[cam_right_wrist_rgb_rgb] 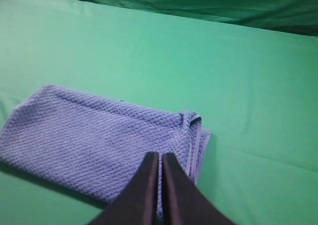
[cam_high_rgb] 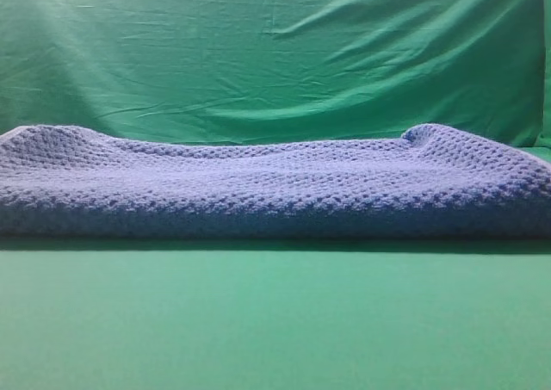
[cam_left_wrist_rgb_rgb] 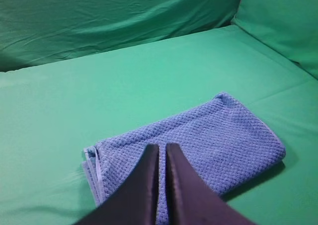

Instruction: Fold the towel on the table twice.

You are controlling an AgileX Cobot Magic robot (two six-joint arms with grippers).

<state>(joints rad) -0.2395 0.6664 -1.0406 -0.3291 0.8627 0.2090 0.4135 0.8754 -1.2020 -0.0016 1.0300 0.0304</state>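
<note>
Both arms hang above the towel [cam_left_wrist_rgb_rgb: 198, 145], each pointing down and forward over one end of it. The left gripper [cam_left_wrist_rgb_rgb: 162, 148] has its jaws pressed together with nothing between them; the right gripper [cam_right_wrist_rgb_rgb: 160, 157] is likewise closed and empty. The towel lies folded on the table [cam_high_rgb: 275, 330], layered edges showing at one end. In the high view neither arm appears, and the towel's ends are cropped.

Towel [cam_left_wrist_rgb_rgb: 208, 140] folded, laid flat on table [cam_high_rgb: 275, 321].
A blue-grey waffle-weave cloth is seen as a compact stacked rectangle on the smooth bright-green surface; layered pale hems are exposed at one short end, with slight puckers at the far corners.
</note>
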